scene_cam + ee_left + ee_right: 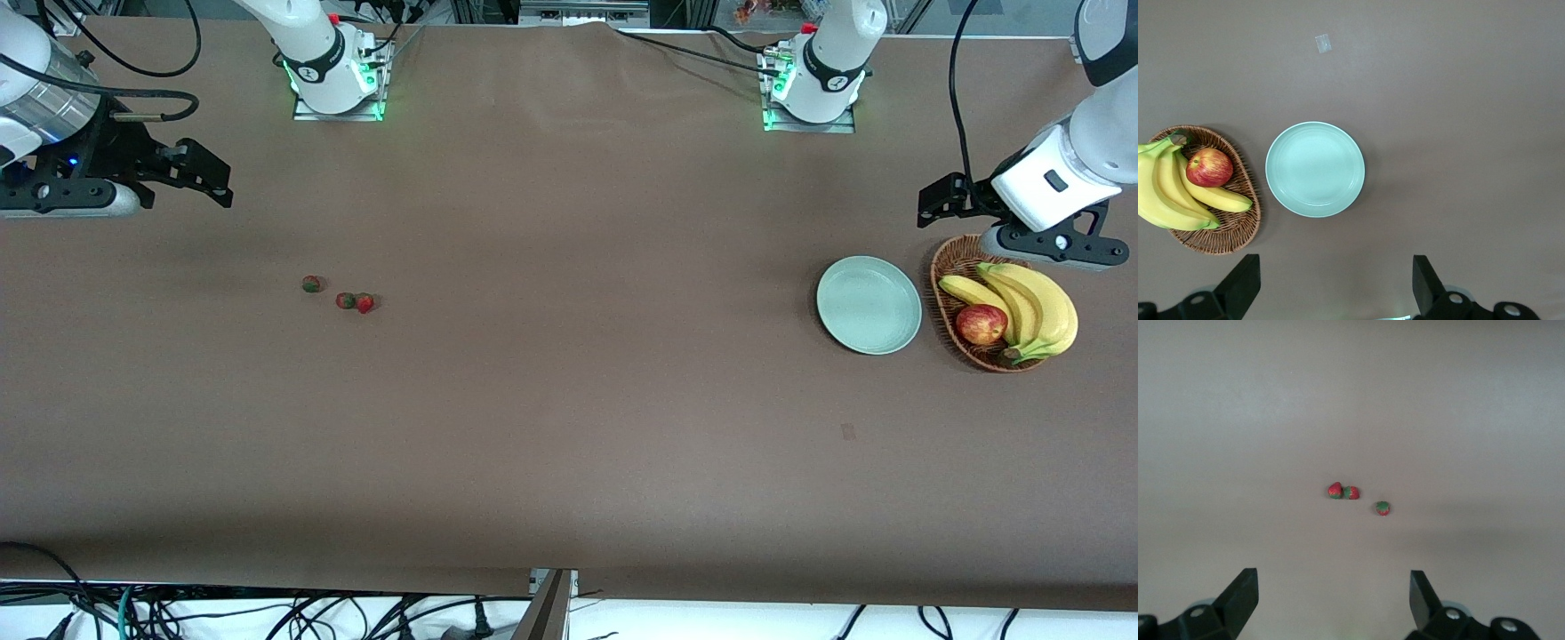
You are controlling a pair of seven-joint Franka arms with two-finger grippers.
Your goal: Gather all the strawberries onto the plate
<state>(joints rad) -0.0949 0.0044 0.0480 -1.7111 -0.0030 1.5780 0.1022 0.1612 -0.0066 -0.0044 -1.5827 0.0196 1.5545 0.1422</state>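
Bench [569, 427]: brown, bare between the two ends
Left pincer [933, 203]: released, holding nothing, waiting high up, the basket off to one side
Right pincer [209, 182]: released, holding nothing, up in the air at the right arm's end
Basket [944, 267]: wicker, off to one side of the left pincer, holding bananas [1036, 307] and an apple [981, 324]
Plate [869, 304]: mint green, nothing on it, just beside the basket, near the left pincer
Strawberries [311, 284] [345, 300] [364, 303]: on the bench near the right pincer, well apart from the plate; two seem to touch, one lies apart
Key relation: the right arm is nearer the berries; their row runs roughly across its open jaws
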